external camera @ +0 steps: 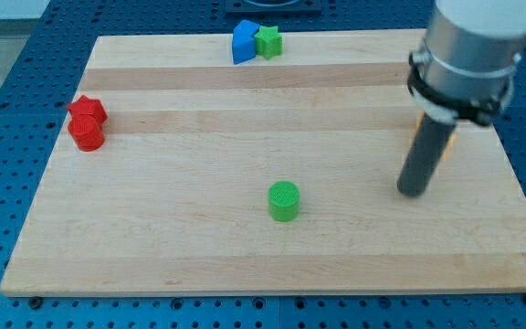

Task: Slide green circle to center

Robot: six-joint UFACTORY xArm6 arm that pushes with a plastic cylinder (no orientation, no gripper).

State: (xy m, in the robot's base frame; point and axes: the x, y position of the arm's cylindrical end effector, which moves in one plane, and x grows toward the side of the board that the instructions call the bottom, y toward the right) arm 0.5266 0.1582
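Green circle point(284, 200) sitting on the wooden surface point(199, 247) a little below the middle, nearer the view's bottom edge than the top, with bare wood all round it. Standing to its right, well apart: my tip point(412, 191), touching down on the surface at about the same height in the view, nothing lying between the two. No jaws showing on this rod, so nothing to report of them spreading or pinching.

Resting near the view's left edge: two red blocks, a star-like one point(89, 110) touching a rounder one point(87, 133) below it. Crowding the top edge: a blue block point(244, 42), shape hard to make out, touching a green star point(268, 41). Peeking out behind the rod near the right edge: an orange block point(420, 121), mostly hidden, shape not readable.
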